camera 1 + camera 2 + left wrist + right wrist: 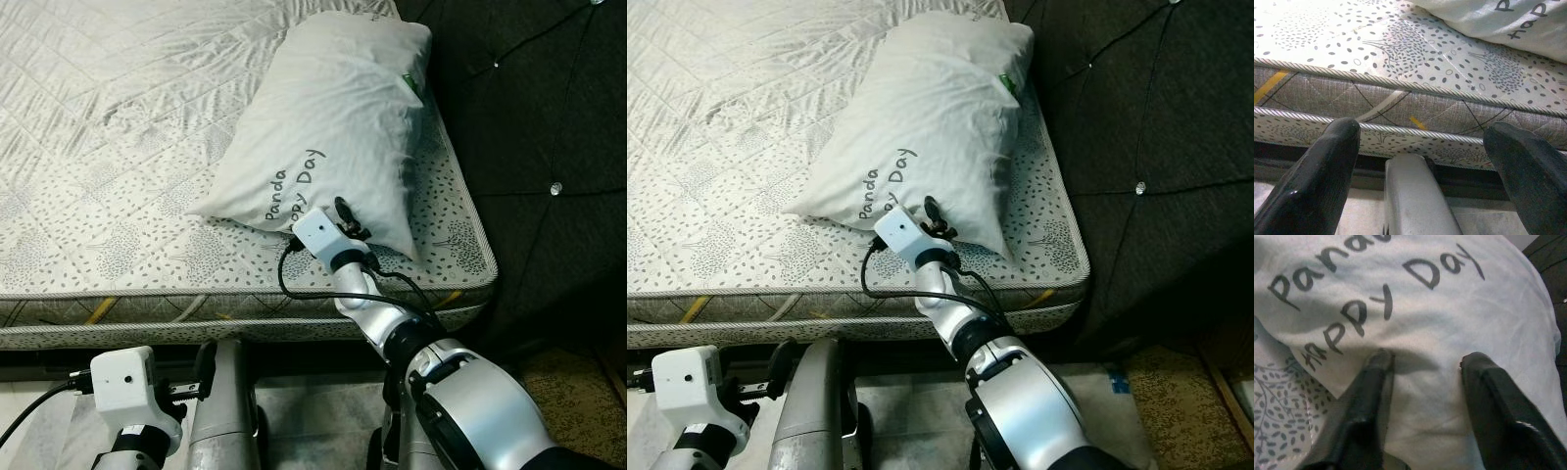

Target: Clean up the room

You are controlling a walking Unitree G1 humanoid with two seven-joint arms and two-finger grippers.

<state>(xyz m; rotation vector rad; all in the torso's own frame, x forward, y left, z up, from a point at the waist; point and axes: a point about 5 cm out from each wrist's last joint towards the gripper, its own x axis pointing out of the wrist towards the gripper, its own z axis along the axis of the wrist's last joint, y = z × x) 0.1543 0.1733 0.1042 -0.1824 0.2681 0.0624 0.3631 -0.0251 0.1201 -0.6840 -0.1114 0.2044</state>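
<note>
We are standing at the side edge of a bare quilted mattress (118,127), its corded seam running across just below our reach, with wide open surface stretching away to our left. A dark tufted headboard (539,127) is closing off the right end, and the mattress corner is sitting tight against it. A white pillow (328,117) printed with "Panda Happy Day" is lying slanted on the mattress near that headboard end, its upper end nearly at the headboard and its lower corner pointing toward the mattress edge. Our right gripper (1422,364) is reaching over the edge and held just over the pillow's lower end, its two black fingers (1371,396) spread apart with pillow fabric lying undented beneath them, not pinched. Our left gripper (1420,142) is hanging low below the mattress edge, fingers (1322,171) parted wide and holding nothing, facing the side panel of the mattress.
</note>
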